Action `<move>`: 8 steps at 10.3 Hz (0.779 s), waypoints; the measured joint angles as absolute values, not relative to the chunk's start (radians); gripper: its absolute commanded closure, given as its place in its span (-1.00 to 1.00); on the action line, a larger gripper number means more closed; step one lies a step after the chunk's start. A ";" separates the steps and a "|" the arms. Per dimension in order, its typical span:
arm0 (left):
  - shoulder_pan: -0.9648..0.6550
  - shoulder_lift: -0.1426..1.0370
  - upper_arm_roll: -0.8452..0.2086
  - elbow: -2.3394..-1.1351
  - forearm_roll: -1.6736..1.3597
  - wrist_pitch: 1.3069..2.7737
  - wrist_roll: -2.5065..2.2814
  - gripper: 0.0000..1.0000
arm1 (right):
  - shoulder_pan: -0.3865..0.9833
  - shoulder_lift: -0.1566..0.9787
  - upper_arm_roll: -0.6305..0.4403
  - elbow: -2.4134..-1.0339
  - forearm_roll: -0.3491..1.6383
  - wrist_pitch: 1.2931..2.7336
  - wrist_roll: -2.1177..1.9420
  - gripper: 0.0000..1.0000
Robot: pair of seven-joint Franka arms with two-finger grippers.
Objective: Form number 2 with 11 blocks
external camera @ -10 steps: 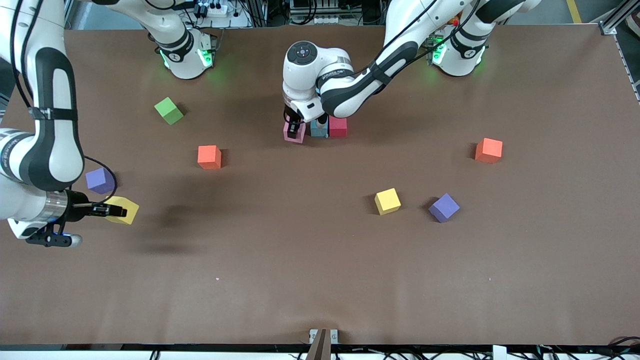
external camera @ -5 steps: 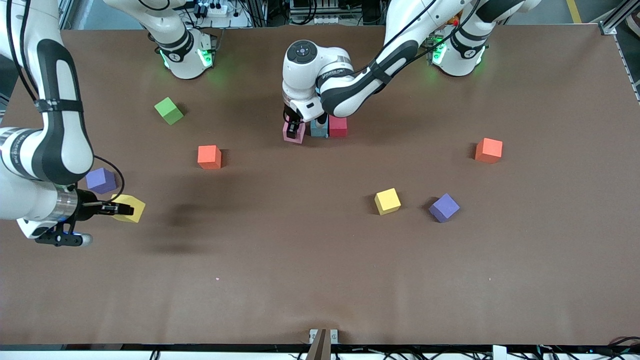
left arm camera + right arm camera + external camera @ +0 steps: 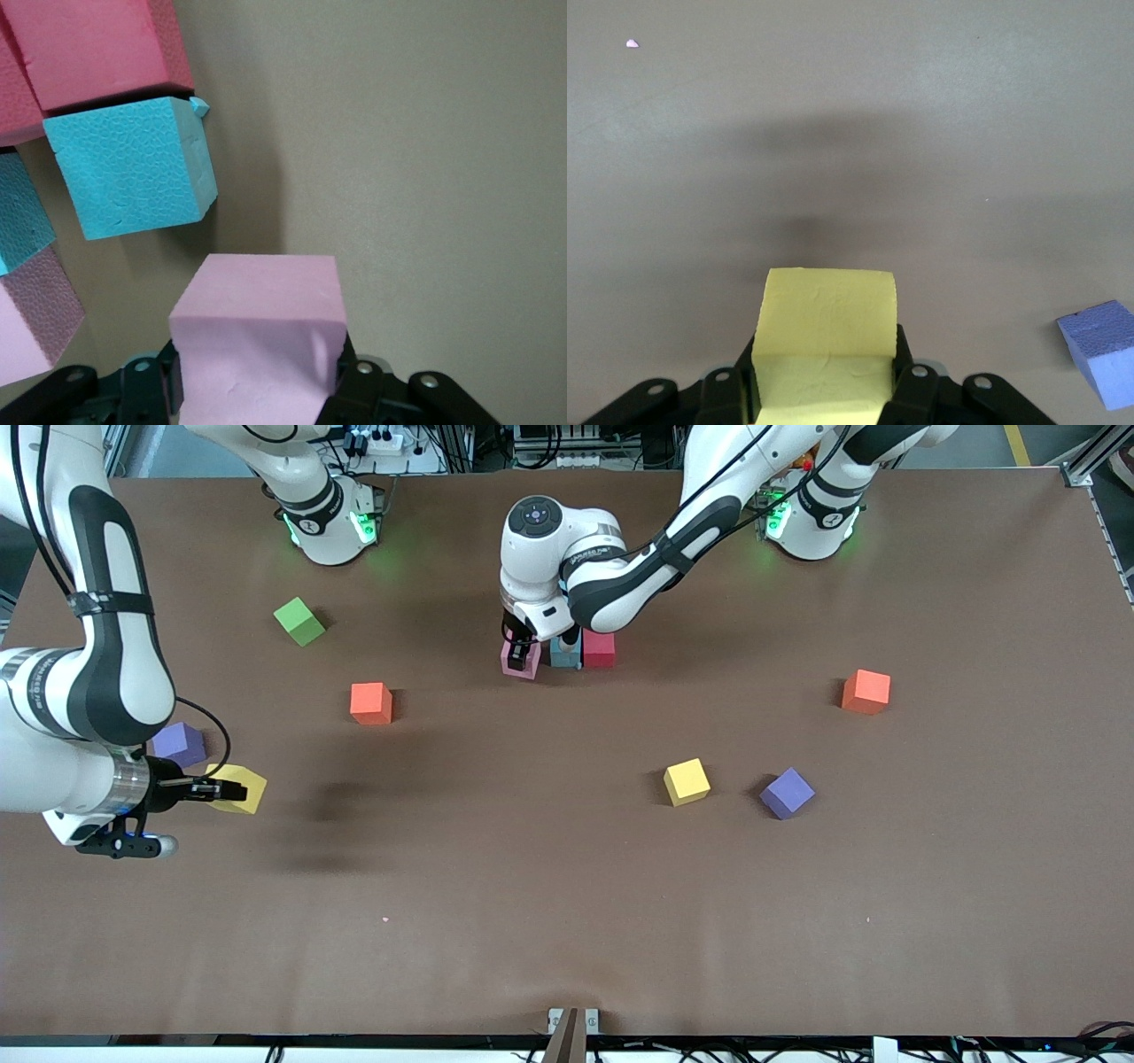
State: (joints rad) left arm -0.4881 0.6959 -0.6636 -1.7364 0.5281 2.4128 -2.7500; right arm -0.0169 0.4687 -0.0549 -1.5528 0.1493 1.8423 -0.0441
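Left wrist view: left gripper (image 3: 257, 394) is clamped on a pink block (image 3: 257, 341), low over the tabletop (image 3: 567, 886) just beside the blue block (image 3: 133, 168), which touches the red block (image 3: 599, 648); this row looks like the start of the number 2. To finish well, I'd square the pink face to the blue block, close the gap until they touch, then release straight up without nudging the row. Right gripper (image 3: 221, 789) grips a yellow block (image 3: 824, 332) above the tabletop, near a purple block (image 3: 180, 743), well apart from the blue block; bring it in only after the left arm clears.
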 measured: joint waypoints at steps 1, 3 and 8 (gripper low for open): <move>-0.488 0.696 -0.664 -1.736 0.528 2.413 -2.750 0.89 | -0.017 0.469 -0.053 -1.553 0.134 1.841 -0.044 0.32; -0.489 0.696 -0.664 -1.736 0.528 2.413 -2.756 0.89 | -0.022 0.469 -0.055 -1.555 0.092 1.841 -0.039 0.32; -0.493 0.696 -0.664 -1.737 0.528 2.413 -2.757 0.89 | -0.050 0.472 -0.050 -1.568 0.089 1.838 -0.039 0.32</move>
